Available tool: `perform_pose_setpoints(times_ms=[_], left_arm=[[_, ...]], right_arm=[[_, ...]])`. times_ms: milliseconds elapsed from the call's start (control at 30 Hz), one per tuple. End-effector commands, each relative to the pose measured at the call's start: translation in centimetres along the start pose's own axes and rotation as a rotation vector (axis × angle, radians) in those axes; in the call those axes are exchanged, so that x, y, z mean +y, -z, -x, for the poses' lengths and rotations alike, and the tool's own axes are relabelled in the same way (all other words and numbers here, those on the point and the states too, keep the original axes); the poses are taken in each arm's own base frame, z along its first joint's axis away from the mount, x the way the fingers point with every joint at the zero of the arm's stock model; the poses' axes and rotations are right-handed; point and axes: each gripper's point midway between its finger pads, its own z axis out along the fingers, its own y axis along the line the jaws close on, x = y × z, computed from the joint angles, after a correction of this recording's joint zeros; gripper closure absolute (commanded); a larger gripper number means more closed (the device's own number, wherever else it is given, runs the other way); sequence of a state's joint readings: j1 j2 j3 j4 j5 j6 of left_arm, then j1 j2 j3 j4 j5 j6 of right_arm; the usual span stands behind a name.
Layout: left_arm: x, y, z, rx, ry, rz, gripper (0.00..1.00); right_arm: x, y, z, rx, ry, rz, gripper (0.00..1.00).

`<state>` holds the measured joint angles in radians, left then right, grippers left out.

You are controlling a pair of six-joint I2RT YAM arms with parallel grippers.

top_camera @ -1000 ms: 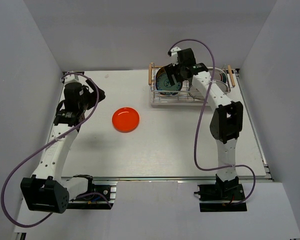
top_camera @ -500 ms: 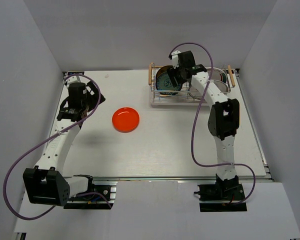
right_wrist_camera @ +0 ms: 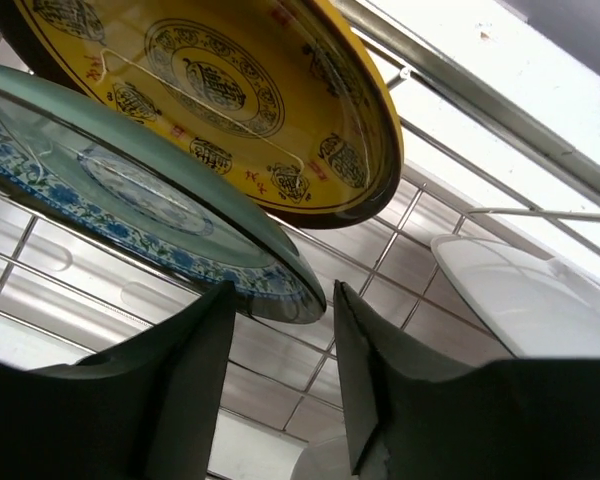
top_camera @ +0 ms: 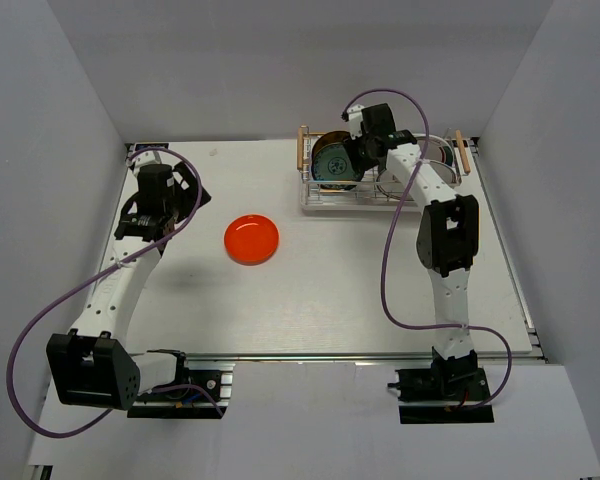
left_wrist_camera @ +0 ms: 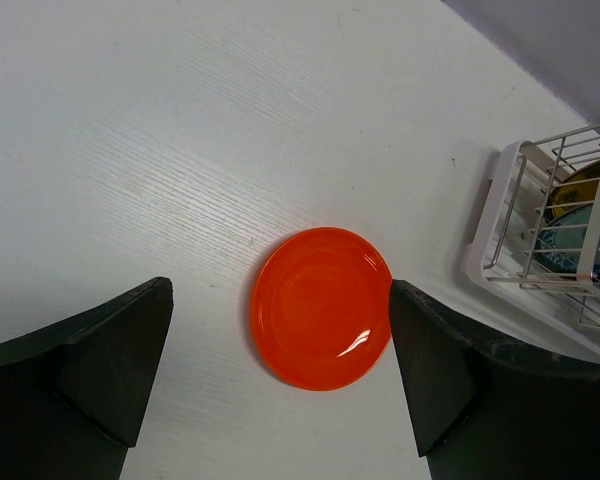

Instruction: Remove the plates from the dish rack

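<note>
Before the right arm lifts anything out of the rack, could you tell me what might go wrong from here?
1. The right pincer straddles only the very edge of the blue plate; so shallow a grip may slip on lifting.
2. The yellow plate leans just behind the blue one, so it may get dragged or knocked.
3. The white plate sits close beside the pincer and could be bumped.

Orange-red plate (top_camera: 251,239) lies flat, apart from dish rack (top_camera: 330,204); blue-patterned plate (right_wrist_camera: 130,190) and yellow plate (right_wrist_camera: 250,90) lean inside

Both cropped at the right edge — yellow plate (right_wrist_camera: 250,100) and blue-patterned plate (right_wrist_camera: 130,205).
</note>
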<state>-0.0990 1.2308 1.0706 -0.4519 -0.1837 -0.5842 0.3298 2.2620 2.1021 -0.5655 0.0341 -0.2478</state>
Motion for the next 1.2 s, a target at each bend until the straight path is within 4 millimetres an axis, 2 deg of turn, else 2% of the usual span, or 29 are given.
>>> perform_pose_setpoints(times_ms=[0,167,300,467,633,833,1033,1167], left_arm=[[-0.8,0.6,1.5,-0.037,0.002,-0.013,0.02],[-0.8,0.7,1.6,-0.041,0.000,-0.015,0.02],[-0.8,0.9,1.7,-0.044,-0.004,-0.016,0.02],[-1.2,1.2,1.6,-0.046,-0.010,-0.034,0.02],[-1.3,1.6,1.6,-0.049,-0.012,-0.046,0.02],[-1.6,2.1,1.7,-0.064,-0.006,-0.076,0.02],[-1.8,2.4,1.8,-0.065,-0.005,-0.086,0.02],[-2.0,2.8,1.9,-0.071,-0.006,-0.106,0.02]], right_arm=[[-0.8,0.7,3.1,-0.098,0.008,-0.006,0.54],[-1.0,1.2,3.5,-0.108,0.007,-0.011,0.71],[-1.6,2.1,4.1,-0.126,0.017,-0.028,0.88],[-2.1,2.9,4.6,-0.141,0.058,-0.049,1.00],[-2.6,3.6,4.9,-0.160,0.099,-0.075,1.00],[-3.4,5.6,6.4,-0.203,0.125,-0.110,1.00],[-3.7,9.1,8.9,-0.289,0.128,-0.141,1.00],[-4.0,10.8,9.8,-0.313,0.136,-0.157,1.00]])
